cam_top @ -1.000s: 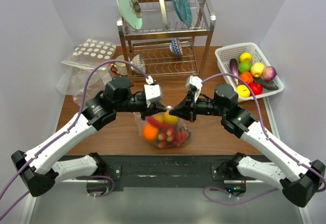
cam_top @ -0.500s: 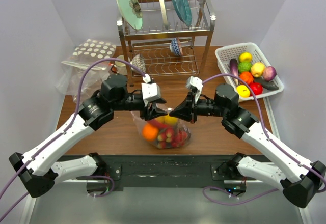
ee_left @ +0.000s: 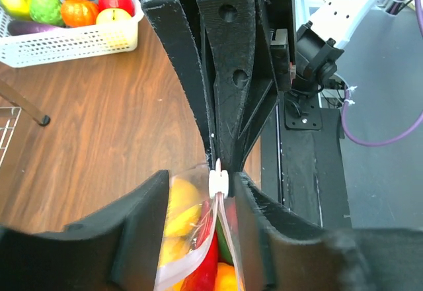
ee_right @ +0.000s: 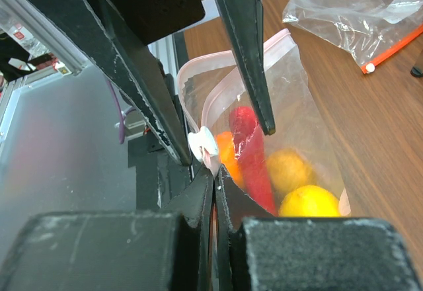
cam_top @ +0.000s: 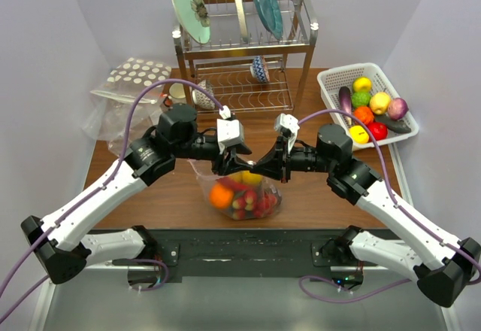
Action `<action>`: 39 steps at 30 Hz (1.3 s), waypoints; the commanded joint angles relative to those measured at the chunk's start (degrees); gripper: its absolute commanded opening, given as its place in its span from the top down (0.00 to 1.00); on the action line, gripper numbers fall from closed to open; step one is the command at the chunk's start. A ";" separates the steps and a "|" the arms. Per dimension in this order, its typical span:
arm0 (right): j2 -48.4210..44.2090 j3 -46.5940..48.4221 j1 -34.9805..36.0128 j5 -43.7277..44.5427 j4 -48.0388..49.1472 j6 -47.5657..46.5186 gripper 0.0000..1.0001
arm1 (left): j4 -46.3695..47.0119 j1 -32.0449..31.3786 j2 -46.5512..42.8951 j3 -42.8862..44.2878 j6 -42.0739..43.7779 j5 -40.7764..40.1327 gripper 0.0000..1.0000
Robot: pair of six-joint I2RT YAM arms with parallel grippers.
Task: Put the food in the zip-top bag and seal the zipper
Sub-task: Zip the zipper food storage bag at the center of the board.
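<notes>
Clear bag (cam_top: 252,199) holding fruit (cam_top: 221,195) sits mid-desk (cam_top: 323,195), between both arms. Left gripper (cam_top: 228,165) is open, its fingers straddling the bag mouth and the white zipper slider (ee_left: 218,182). Right gripper (cam_top: 258,167) is closed, apparently pinching the bag edge just beside the slider. White basket (cam_top: 331,90) with more fruit is at far right.

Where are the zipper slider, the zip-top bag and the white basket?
zipper slider (ee_left: 218,182): left wrist view, on its white tab.
zip-top bag (ee_right: 291,106): right wrist view, on its clear side wall.
white basket (cam_top: 328,94): top external view, on its left wall.
</notes>
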 commanded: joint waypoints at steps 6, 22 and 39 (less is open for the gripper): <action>-1.24 3.03 0.40 -1.46 1.83 0.50 1.00 | 0.98 -0.20 0.44 2.20 1.03 2.81 0.82; -11.87 -2.15 0.31 20.94 2.09 4.54 1.00 | 1.25 -0.20 -2.72 -0.79 0.59 -3.25 1.00; -19.96 -1.20 0.40 55.92 -7.04 5.69 1.00 | 0.54 -0.20 -2.55 -1.40 -0.20 -6.15 1.00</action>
